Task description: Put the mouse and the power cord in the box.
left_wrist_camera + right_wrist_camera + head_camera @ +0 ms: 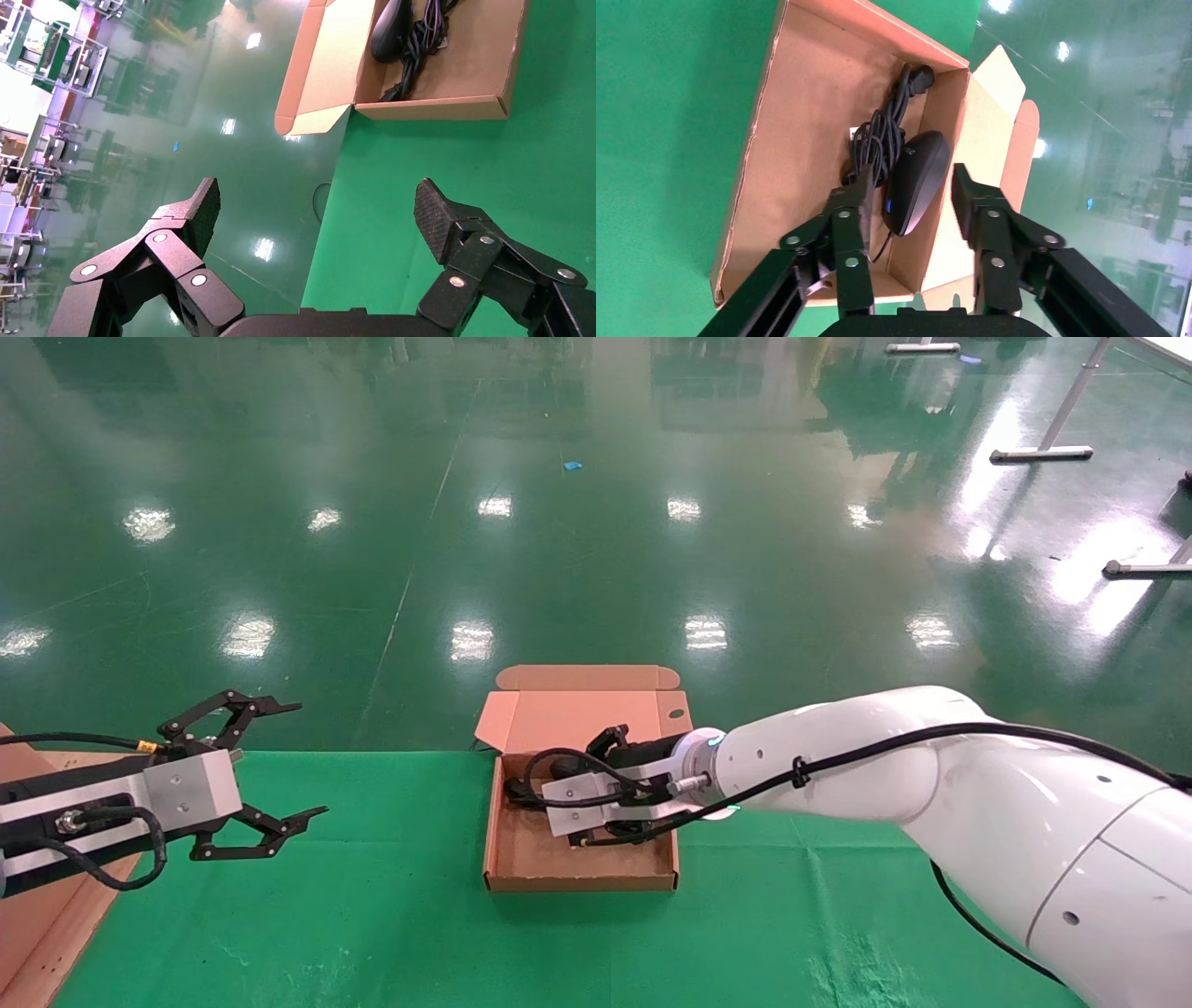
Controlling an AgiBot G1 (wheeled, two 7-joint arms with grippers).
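box (pixel 521 859): brown cardboard, sits on the green cloth (pixel 372 915) around the middle, up against the cloth's far edge. Lid flap is folded back and hangs out over the floor (pixel 596 523).

mouse (pixel 917 181): already inside the box, glossy black, lying along the far wall by the lid hinge. A small blue light shows on its side.

cord (pixel 880 144): also in the box, bundled in loops right beside the mouse on the near side, touching it. The plug end pokes toward the box's left wall.

right gripper (pixel 910 196): reaching in from the right, low over the far part of the box. Fingers are spread apart with the mouse sitting between them, not pinched. One finger is down by the cord loops, the other is over the far wall. Can't really tell if either pad is touching anything.

left gripper (pixel 256 770): way off at the left, hovering near the cloth's far edge, well apart from the box. Jaws wide apart, nothing in them.

board (pixel 37 915): flat brown board at the far left, under the left arm.
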